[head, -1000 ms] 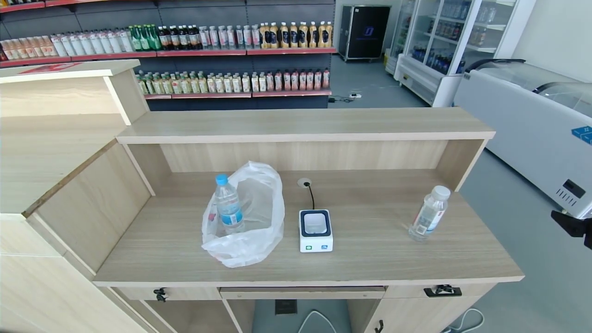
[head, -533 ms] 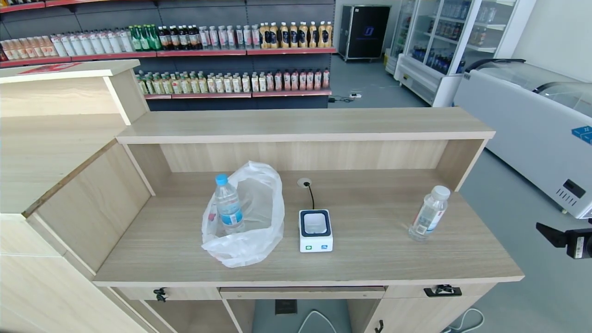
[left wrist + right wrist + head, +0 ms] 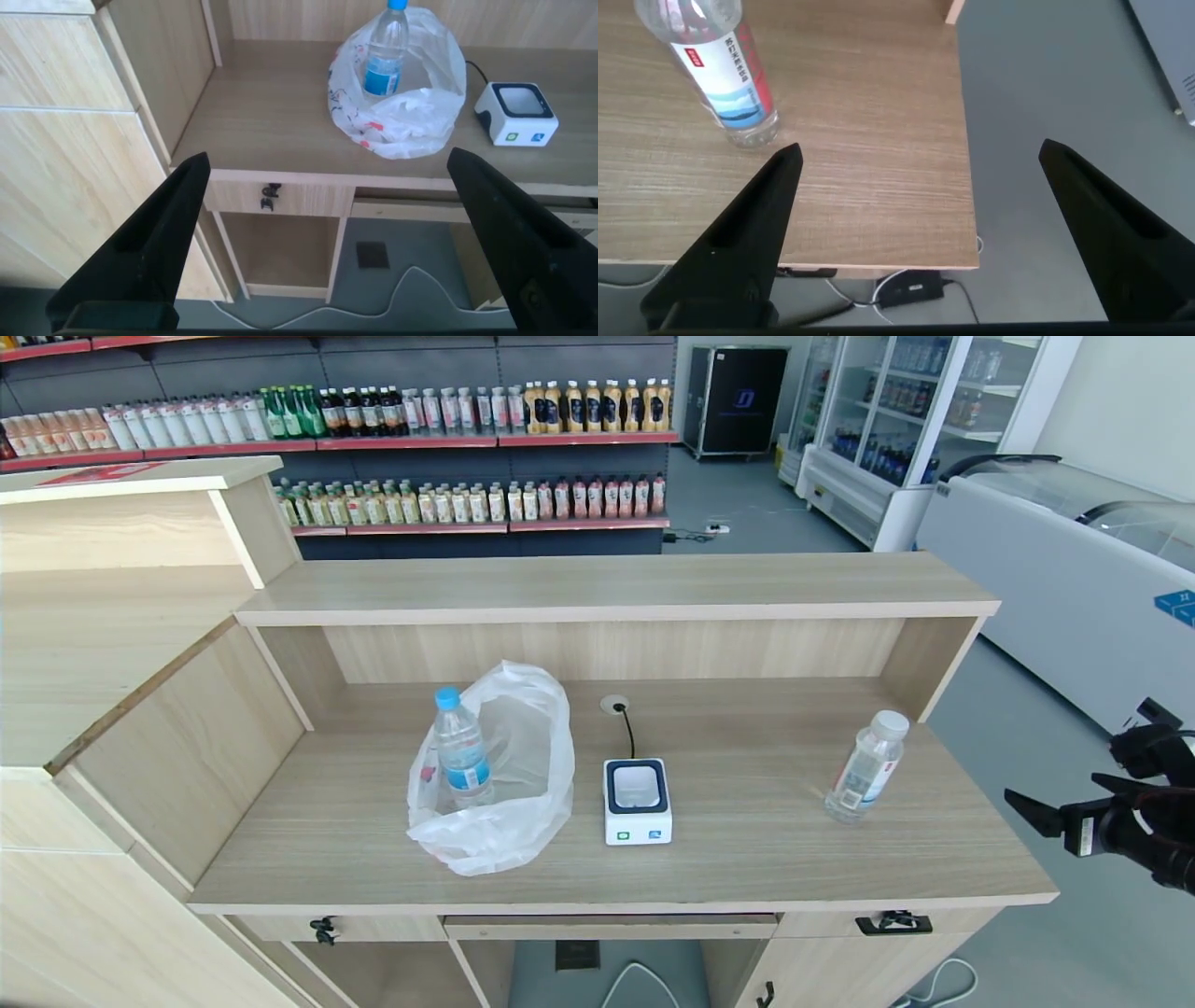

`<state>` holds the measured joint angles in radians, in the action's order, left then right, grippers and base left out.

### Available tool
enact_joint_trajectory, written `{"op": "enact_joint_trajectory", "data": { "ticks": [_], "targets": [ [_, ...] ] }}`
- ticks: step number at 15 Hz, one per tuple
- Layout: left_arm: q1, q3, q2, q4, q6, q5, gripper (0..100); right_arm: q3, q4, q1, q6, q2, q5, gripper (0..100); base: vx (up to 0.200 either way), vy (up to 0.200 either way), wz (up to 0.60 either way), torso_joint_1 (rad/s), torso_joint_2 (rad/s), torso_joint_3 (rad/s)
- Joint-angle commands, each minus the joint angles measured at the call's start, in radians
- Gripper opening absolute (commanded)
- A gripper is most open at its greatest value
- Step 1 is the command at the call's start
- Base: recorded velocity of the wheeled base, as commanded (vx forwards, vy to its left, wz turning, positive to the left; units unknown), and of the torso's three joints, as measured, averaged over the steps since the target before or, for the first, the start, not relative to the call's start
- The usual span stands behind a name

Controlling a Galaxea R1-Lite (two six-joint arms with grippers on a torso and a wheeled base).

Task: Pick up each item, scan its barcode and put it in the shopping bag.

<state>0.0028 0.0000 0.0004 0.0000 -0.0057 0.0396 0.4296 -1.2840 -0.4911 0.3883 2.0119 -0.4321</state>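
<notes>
Step two is starting: with the blue-capped bottle (image 3: 460,747) standing in the shopping bag (image 3: 504,826), I am holding my right gripper (image 3: 920,154) wide open beside the right edge of the counter (image 3: 747,863), and I am thinking the next move is grabbing the white-capped bottle (image 3: 866,767) standing near that edge for the scanner (image 3: 638,800).

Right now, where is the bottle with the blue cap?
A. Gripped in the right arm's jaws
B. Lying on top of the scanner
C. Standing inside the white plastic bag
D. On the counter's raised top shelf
C: the blue-capped bottle stands upright inside the open white bag on the counter, to the left of the scanner.
</notes>
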Motion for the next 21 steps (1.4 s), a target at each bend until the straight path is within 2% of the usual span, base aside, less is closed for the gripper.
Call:
{"op": "enact_joint_trajectory", "data": {
  "ticks": [1,5,10,17,21],
  "targets": [
    [0.000,0.000,0.000,0.000,0.000,0.000,100,0.005,-0.026,0.032,0.000,0.059,-0.004,100,0.000,0.000,0.00,0.000,0.00,0.000],
    [0.000,0.000,0.000,0.000,0.000,0.000,100,0.044,-0.072,0.091,-0.003,0.142,-0.004,100,0.000,0.000,0.00,0.000,0.00,0.000],
    [0.000,0.000,0.000,0.000,0.000,0.000,100,0.167,-0.072,0.132,-0.032,0.214,-0.004,100,0.000,0.000,0.00,0.000,0.00,0.000],
    [0.000,0.000,0.000,0.000,0.000,0.000,100,0.221,-0.095,0.209,-0.055,0.301,-0.004,100,0.000,0.000,0.00,0.000,0.00,0.000],
    [0.000,0.000,0.000,0.000,0.000,0.000,100,0.282,-0.115,0.247,-0.117,0.357,-0.005,100,0.000,0.000,0.00,0.000,0.00,0.000]
  ]
}}
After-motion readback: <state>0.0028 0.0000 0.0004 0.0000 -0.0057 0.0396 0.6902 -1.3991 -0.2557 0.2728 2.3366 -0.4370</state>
